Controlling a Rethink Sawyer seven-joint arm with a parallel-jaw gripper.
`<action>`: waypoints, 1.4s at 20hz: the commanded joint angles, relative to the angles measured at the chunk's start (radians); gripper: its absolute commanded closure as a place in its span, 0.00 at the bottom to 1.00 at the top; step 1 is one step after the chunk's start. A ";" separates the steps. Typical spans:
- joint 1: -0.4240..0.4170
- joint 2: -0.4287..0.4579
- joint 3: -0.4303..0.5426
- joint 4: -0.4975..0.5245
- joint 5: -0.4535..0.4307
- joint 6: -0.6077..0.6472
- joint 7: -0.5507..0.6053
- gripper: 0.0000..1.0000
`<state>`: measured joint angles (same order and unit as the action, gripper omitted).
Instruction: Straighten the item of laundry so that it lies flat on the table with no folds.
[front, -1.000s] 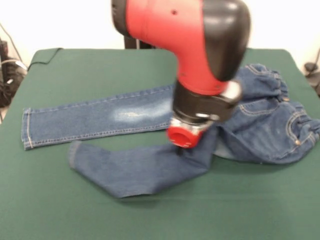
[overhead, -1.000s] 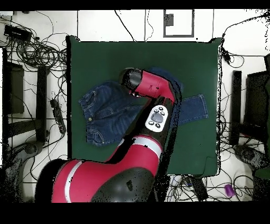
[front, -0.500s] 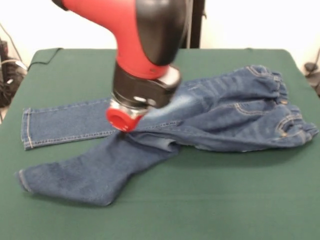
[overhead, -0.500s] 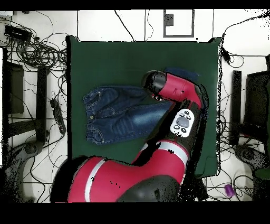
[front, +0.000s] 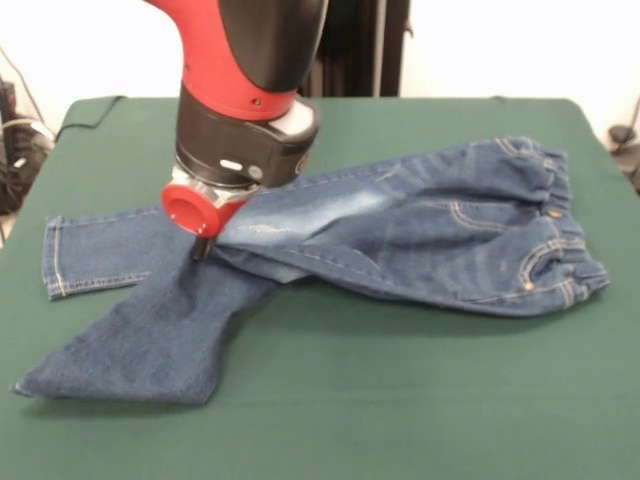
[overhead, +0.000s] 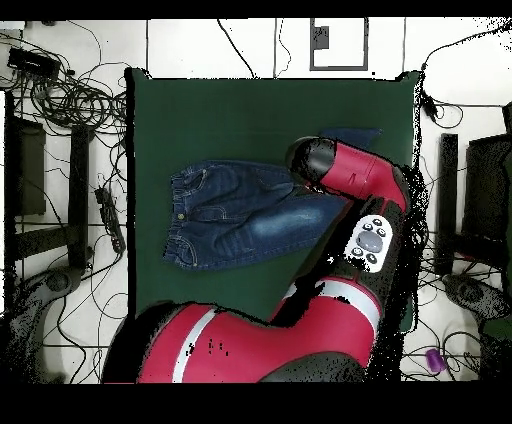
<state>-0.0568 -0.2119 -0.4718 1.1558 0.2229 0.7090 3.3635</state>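
- At the left of the front view we see one leg of the jeans (front: 400, 235) fanned out toward the near edge of the table (front: 420, 400), its cuff at the near left; the other leg lies flat behind it, cuff pointing left.
- The gripper (front: 201, 246) hangs below the arm (front: 245, 95), down at the denim where the legs cross; its jaws are closed.
- Rightward, the seat and waistband lie fairly flat near the table's right side.
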 joint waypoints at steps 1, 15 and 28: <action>-0.012 0.016 0.155 0.085 -0.036 -0.121 -0.077 1.00; 0.023 0.100 0.115 -0.025 -0.010 -0.115 0.016 1.00; 0.043 0.208 0.037 -0.257 0.012 0.098 0.083 0.00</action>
<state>-0.0460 -0.1098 -0.4706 1.0130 0.2185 0.6537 3.3635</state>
